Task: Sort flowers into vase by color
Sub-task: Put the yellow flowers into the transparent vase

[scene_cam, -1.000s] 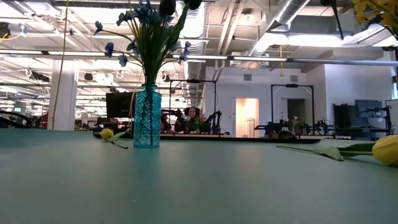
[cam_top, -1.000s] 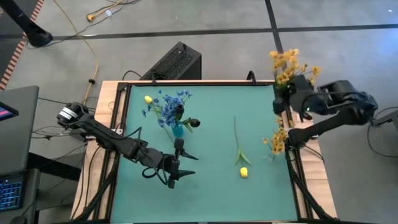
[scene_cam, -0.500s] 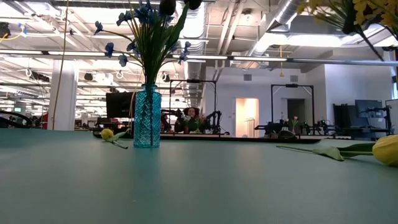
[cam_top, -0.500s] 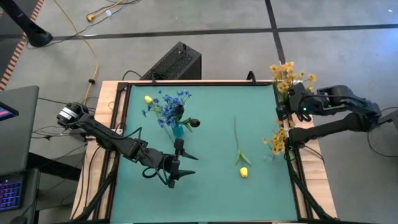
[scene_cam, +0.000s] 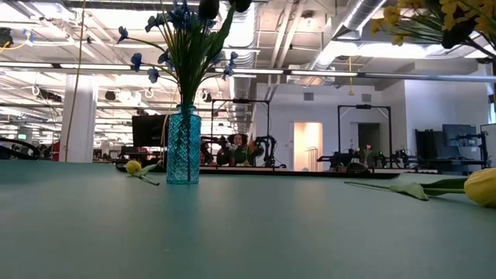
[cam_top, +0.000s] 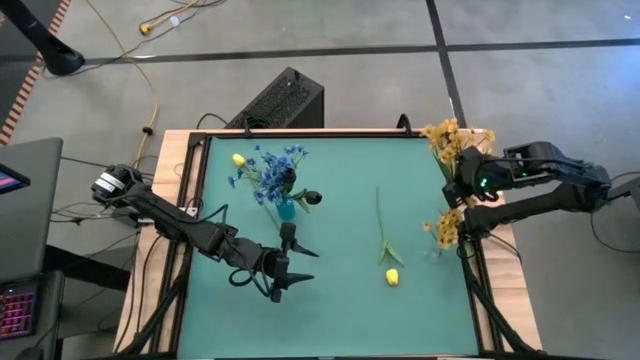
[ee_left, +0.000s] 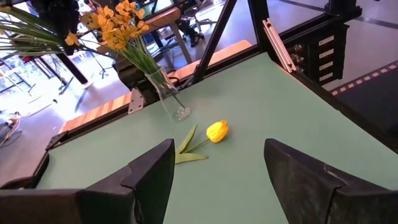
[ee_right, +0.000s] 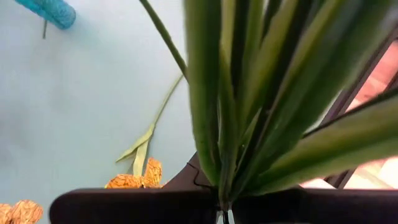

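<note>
Since the earlier frame the right gripper [cam_top: 462, 178], jaws pinched on a yellow-orange sprig [cam_top: 443, 137], has swung it inward to the bench's [cam_top: 340, 290] two o'clock corner. Light, floppy: grip the stem low. Left gripper [cam_top: 279, 291] waits, jaws wide.

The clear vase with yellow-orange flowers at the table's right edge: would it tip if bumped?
Probably. The clear vase looks slim with a small base, and its yellow-orange sprigs lean out above, so it seems top-heavy. It also stands near the table edge.
</note>
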You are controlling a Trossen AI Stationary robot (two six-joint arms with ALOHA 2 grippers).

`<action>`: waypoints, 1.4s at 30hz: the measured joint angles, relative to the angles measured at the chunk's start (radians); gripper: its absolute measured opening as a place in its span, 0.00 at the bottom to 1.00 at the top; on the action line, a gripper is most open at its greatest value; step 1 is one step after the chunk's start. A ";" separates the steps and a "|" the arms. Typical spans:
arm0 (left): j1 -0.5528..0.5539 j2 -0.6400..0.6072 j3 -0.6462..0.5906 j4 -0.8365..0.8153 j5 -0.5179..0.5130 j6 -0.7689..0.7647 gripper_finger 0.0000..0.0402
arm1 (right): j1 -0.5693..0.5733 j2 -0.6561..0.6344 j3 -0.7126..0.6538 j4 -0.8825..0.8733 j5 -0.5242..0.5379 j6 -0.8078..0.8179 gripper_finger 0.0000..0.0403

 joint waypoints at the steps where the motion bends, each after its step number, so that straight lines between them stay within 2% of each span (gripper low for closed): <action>1: 0.000 0.000 0.000 0.000 0.000 0.000 0.59 | 0.000 0.000 0.000 0.000 -0.005 -0.004 0.11; 10: 0.000 0.000 0.000 -0.002 0.000 0.000 0.59 | 0.018 0.000 0.000 0.000 -0.036 0.022 0.11; 14: 0.000 0.000 0.000 -0.018 0.000 -0.006 0.59 | 0.099 -0.018 0.000 0.001 -0.007 0.123 0.11; 19: 0.000 0.000 0.000 -0.028 0.000 -0.016 0.59 | 0.263 -0.016 0.000 -0.002 0.030 0.266 0.11; 28: 0.000 0.000 0.000 -0.028 0.000 -0.033 0.59 | 0.510 0.075 0.000 0.000 0.182 0.390 0.11; 37: 0.000 0.000 0.000 -0.022 0.000 -0.036 0.59 | 0.611 0.115 0.000 0.000 0.203 0.375 0.11; 42: 0.000 0.000 0.000 -0.021 0.000 -0.036 0.59 | 0.631 0.114 0.000 0.000 0.243 0.357 0.11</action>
